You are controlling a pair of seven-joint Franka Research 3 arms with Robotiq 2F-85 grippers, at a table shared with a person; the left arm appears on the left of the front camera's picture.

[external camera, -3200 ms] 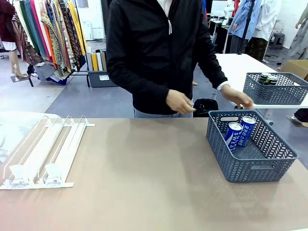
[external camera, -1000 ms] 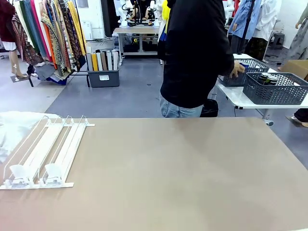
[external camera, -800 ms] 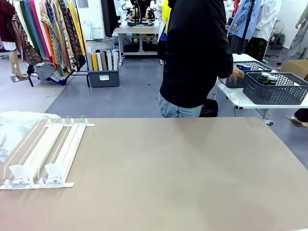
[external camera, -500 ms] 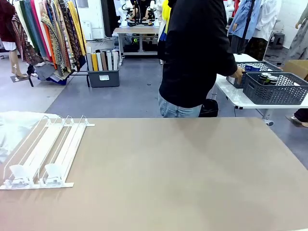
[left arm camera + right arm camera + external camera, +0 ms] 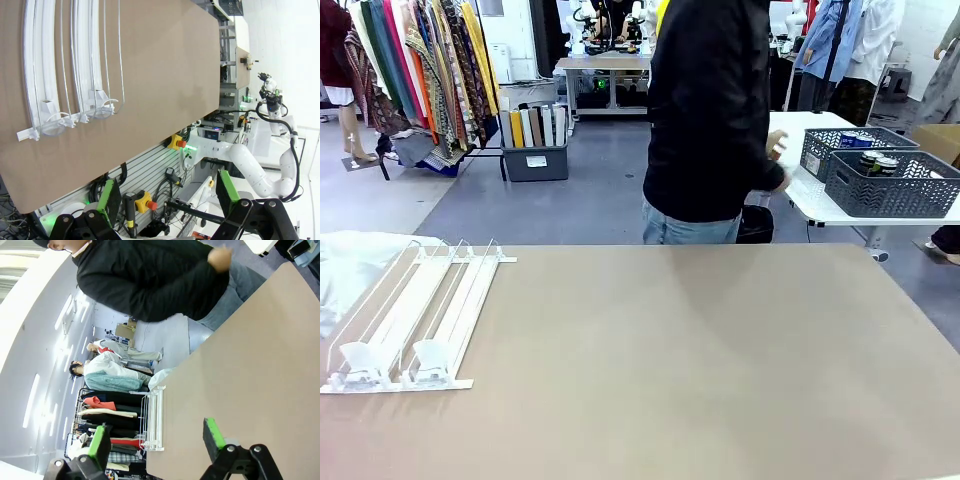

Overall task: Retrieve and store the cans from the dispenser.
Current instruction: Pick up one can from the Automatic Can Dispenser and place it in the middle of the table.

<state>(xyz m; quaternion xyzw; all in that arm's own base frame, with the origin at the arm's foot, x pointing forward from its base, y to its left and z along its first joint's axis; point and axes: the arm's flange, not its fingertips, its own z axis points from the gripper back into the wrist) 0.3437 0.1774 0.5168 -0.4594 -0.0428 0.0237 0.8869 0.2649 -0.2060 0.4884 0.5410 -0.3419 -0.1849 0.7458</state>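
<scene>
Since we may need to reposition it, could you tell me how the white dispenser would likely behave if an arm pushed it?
The dispenser looks light: thin white rails, no cans in its lanes, so it would probably slide easily on the smooth table. Its long slim rails may flex or skew if pushed at one end.

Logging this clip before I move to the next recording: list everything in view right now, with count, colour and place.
dispenser: one, white, two railed lanes, no can in them, on the table's left side near the robot's edge.
table: one, tan top, between robot and person.
grey baskets: two, grey lattice, on a white side table at far right, behind the person.
cans: a few tops and sides show inside the baskets, some dark, some blue; exact count cannot be told.
white plastic sheet: one, crumpled, at the table's far left edge.
person: one, black jacket and jeans, at the far side, turned towards the side table.
left gripper: one, black with green pads, open, holding nothing.
right gripper: one, black with green pads, open, holding nothing.
</scene>
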